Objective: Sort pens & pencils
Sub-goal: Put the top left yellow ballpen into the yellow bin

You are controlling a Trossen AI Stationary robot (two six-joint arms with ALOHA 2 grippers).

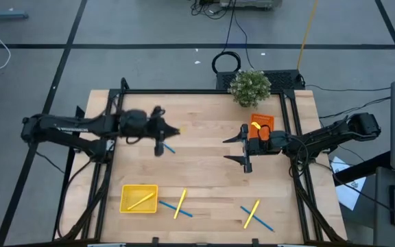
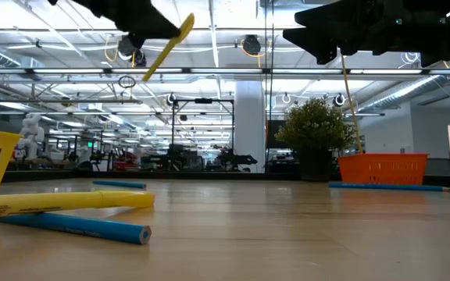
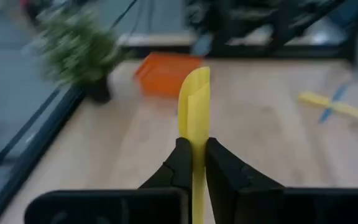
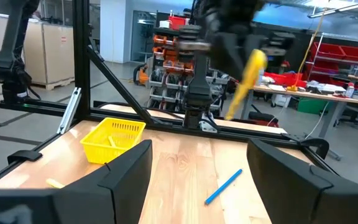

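Yellow stick, left: we see the left gripper (image 1: 160,135) clamped on a yellow stick (image 3: 194,106), raised well above the table (image 1: 204,171) at its rear left.
Fingers, left: together on the stick's upper part; most of its length hangs below the tips.
Blue stick, left: one (image 1: 168,147) lies on the wood just beside the left gripper.
Yellow tray: front left (image 1: 124,199), with one yellow stick (image 1: 140,200) inside.
Front-left pair: a yellow stick (image 1: 180,204) crossed over a blue stick (image 1: 177,208), just beside the yellow tray.
Front-right pair: a yellow stick (image 1: 252,213) crossed over a blue stick (image 1: 259,217).
Right gripper: waiting near the orange tray (image 1: 266,121), right gripper (image 1: 246,145) fingers wide apart, holding nothing.
Orange tray: rear right; something yellow shows at its edge, which we cannot identify.
Plant: rear, beside the orange tray (image 1: 249,86).
Risk, grip: we judge the long overhang could let the stick pivot or slip during travel.
Risk, release: dropped from height, it could bounce out of a tray or roll away.
Risk, crossed pairs: lifting one stick could drag its partner.
Count: four yellow sticks and four blue visible to us; two trays; one plant.
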